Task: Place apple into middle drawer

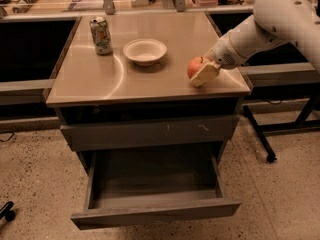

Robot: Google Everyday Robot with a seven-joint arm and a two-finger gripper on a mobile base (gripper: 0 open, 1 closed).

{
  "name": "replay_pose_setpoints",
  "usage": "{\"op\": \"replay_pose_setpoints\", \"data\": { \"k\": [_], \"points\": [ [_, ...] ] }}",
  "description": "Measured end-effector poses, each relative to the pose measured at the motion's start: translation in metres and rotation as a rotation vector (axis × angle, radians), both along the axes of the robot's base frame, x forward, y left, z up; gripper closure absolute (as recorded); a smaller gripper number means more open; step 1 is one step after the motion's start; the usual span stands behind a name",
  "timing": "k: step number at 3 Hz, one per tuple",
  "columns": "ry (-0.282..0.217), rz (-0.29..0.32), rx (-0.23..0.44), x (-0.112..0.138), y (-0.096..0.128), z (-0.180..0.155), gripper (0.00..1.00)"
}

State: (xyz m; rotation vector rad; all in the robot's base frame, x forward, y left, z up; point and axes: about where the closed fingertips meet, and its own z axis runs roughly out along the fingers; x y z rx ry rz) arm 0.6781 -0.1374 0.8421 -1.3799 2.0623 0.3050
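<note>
The red-orange apple point(194, 65) rests on the metal counter near its right front corner. My gripper point(201, 71) comes in from the right on the white arm and sits around the apple, with one pale finger point(205, 74) against the apple's front and the other hidden behind it. The gripper looks shut on the apple, at counter height. The middle drawer point(156, 212) is pulled open below the counter; it is dark grey, shallow and empty.
A white bowl point(145, 51) stands mid-counter and a green can point(101, 35) at the back left. A closed grey drawer front with pale scratches point(150, 133) sits above the open drawer. Dark table legs point(260, 134) stand on the speckled floor at the right.
</note>
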Motion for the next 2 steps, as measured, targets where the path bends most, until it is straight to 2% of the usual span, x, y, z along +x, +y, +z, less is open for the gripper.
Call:
{"op": "replay_pose_setpoints", "data": {
  "k": [1,2],
  "points": [
    [0.005,0.071,0.003,-0.051,0.002,0.023,1.00],
    [0.024,0.102,0.048,-0.117,-0.013,0.042,1.00]
  ]
}}
